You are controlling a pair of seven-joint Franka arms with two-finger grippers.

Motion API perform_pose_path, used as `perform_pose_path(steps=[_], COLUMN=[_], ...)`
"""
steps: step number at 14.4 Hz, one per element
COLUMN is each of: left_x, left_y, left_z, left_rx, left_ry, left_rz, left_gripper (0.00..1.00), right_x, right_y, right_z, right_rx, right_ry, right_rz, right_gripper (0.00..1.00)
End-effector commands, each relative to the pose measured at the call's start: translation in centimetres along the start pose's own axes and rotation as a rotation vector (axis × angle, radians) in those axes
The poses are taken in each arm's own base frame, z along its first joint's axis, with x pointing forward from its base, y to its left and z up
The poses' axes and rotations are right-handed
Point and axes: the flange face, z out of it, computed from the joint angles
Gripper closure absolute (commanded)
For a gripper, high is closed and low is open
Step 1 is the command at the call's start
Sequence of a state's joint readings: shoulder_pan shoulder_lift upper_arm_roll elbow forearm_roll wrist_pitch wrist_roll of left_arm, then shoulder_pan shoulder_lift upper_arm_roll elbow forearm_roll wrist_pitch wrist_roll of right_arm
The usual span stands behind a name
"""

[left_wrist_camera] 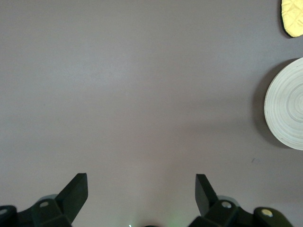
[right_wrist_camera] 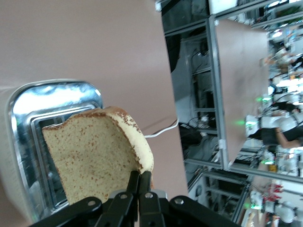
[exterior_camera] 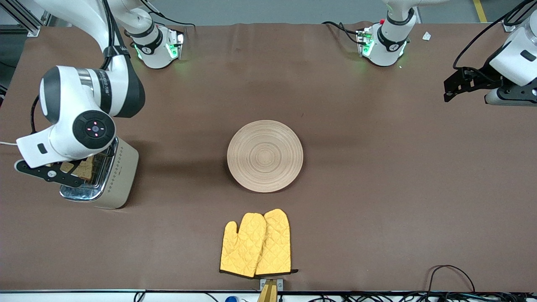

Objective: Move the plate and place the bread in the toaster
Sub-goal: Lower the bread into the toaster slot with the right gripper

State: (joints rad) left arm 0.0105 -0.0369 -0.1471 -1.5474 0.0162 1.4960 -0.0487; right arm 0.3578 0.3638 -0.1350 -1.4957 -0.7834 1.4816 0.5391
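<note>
Bread (right_wrist_camera: 92, 158) hangs tilted over the toaster (exterior_camera: 119, 176), pinched at one crust edge by your right tool (right_wrist_camera: 138, 189), so its low corner could catch the chrome rim and the slice twist free instead of dropping into a slot. Your left tool (left_wrist_camera: 142, 194) waits spread over bare brown counter (exterior_camera: 377, 188) at its own end. The plate (exterior_camera: 264, 156) lies mid-counter between the tools beside yellow mitts (exterior_camera: 256, 243); lab racks crowd the room.
</note>
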Motion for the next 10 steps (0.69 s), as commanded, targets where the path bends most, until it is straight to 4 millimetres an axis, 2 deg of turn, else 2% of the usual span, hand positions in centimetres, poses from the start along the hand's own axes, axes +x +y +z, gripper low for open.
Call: perform_pose_path(steps=[1, 4, 10], left_x=[-0.6, -0.6, -0.7], left_y=[-0.3, -0.3, -0.3], left_z=[-0.2, -0.2, -0.2], left_rx=[-0.012, -0.012, -0.012], left_ry=[0.01, 0.01, 0.004], left_rz=[-0.017, -0.015, -0.013], left_gripper=[0.0, 0.0, 0.0], right_x=[-0.7, -1.2, -1.5], right_y=[-1.4, -2.4, -3.3], right_z=[1.9, 2.9, 3.7], right_rx=[-0.048, -0.058, -0.069], right_ry=[0.044, 0.034, 0.02], right_rz=[0.014, 0.039, 0.037], right_gripper=[0.99, 0.99, 0.98])
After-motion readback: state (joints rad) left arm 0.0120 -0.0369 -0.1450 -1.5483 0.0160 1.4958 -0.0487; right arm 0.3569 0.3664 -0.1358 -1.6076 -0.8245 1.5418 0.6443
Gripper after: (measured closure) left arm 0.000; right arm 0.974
